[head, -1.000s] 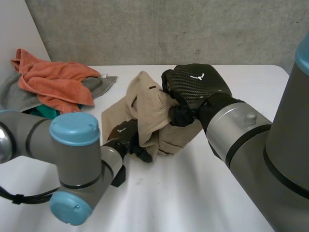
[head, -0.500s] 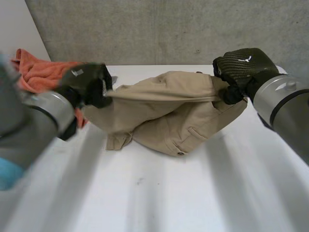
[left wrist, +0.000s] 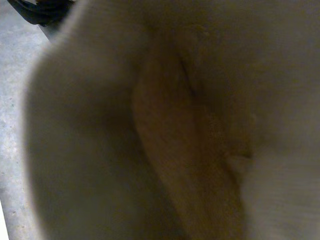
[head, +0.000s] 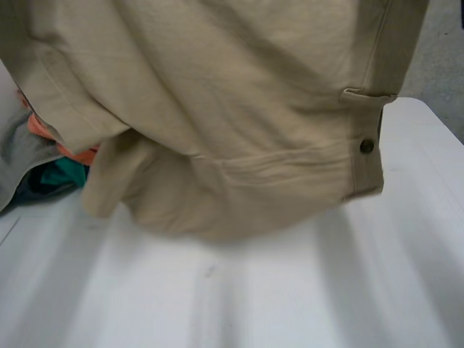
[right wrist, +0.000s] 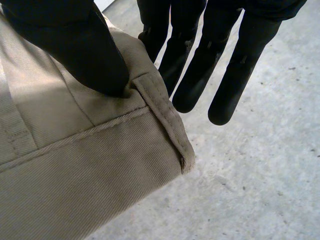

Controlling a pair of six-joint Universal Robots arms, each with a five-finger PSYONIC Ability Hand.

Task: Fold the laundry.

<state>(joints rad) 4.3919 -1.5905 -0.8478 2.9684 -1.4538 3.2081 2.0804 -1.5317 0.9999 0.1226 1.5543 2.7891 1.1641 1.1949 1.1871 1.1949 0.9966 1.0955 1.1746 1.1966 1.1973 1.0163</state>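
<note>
1. Hanging close before the head camera, a beige twill garment [head: 217, 94] with a sewn belt loop [head: 366, 96] and a dark metal stud [head: 367, 146] spreads wide above the flat white table [head: 326, 290]; whether its lowest fold touches the tabletop I cannot tell.
2. Beside the garment's lower edge, at the table's left side, lies a heap of at least 4 pieces: a crumpled orange towel [head: 42, 129], a grey cloth [head: 13, 156], a teal cloth [head: 65, 174] and a dark navy cloth.
3. Seen from the right wrist, the black right hand [right wrist: 75, 45] sets its thumb on a seamed corner of the garment; the nearest finger passes behind that edge, so the cloth is nipped between the 2; the other fingers [right wrist: 240, 65] reach straight past the edge, holding nothing, over grey concrete.
4. Seen from the left wrist, the garment lies right against the camera in shadowed folds; a sliver of the black left hand [left wrist: 40, 12] shows at its edge; whether that hand grips the cloth I cannot tell.
</note>
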